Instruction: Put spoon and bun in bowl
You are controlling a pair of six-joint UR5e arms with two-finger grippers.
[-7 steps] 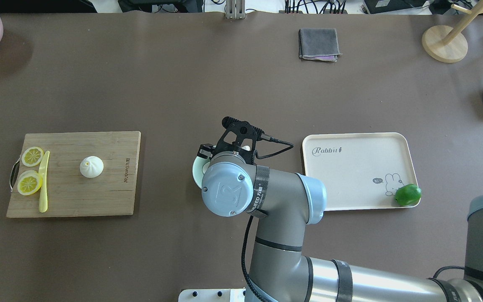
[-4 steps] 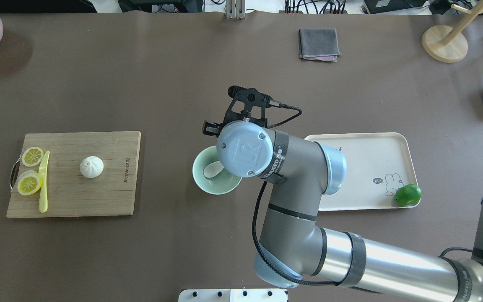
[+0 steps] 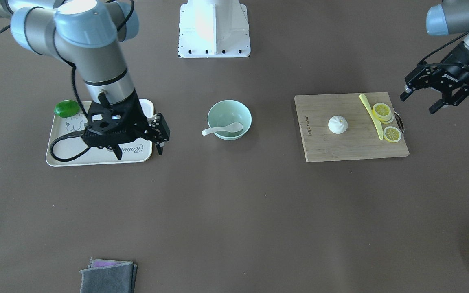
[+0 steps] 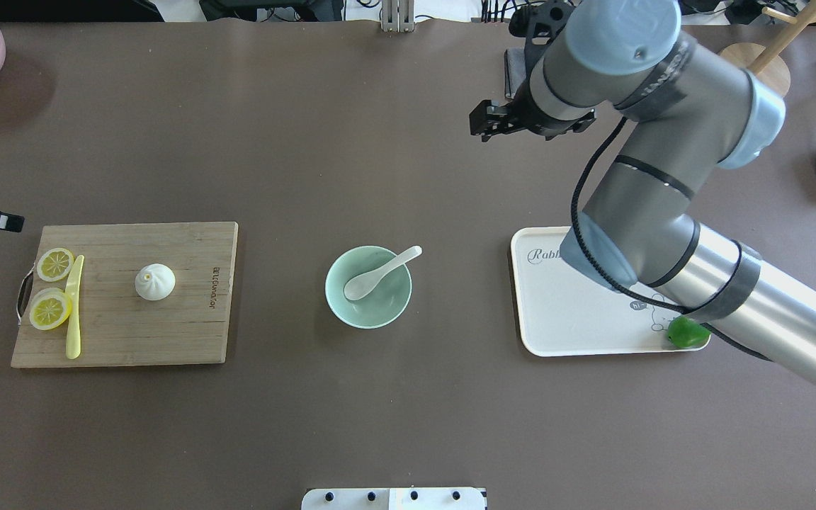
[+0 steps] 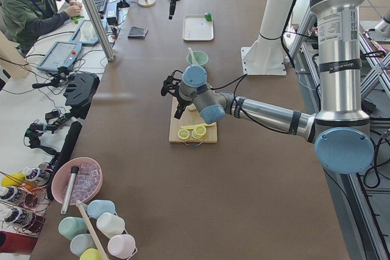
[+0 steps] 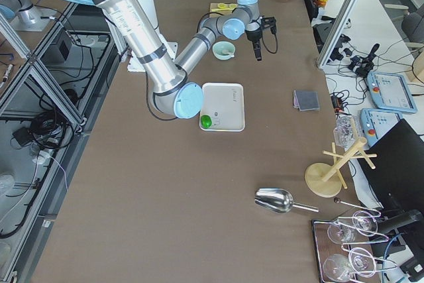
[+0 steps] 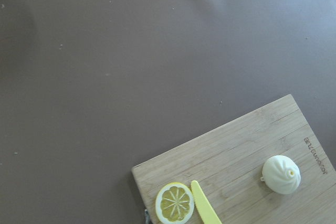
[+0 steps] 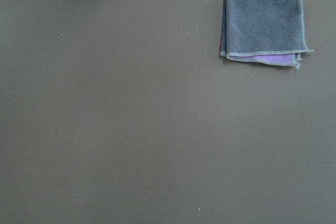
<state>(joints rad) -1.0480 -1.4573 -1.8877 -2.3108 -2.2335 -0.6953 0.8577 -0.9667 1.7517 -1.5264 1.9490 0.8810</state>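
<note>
Right now the spoon [image 4: 380,273] reads glossy white, with a deep oval scoop and a short thick handle. Its scoop lies inside the bowl [image 4: 388,304] and its handle leans on the rim, poking out toward the far right. The bowl is round, pale mint green with plain sides, and stands mid-worktop [image 4: 309,163].

The bun [image 4: 155,281] is small, round and white, with a pleated top and a tiny yellow dot. It sits on the wooden cutting board [image 4: 188,319] at left, well apart from the bowl. It is also clear of the yellow knife [image 4: 74,312] and the three lemon slices [image 4: 54,263] at the board's left end.

The right pincer [image 3: 139,151] has its jaws spread wide, holding and touching nothing. It hangs raised on the right side, well off the bowl, by the cream tray [image 4: 578,340]. A green lime [image 4: 684,333] sits on the tray's near right corner.

The left pincer [image 3: 418,103] is also released and empty, hanging in the air just beyond the board's left end.
</note>
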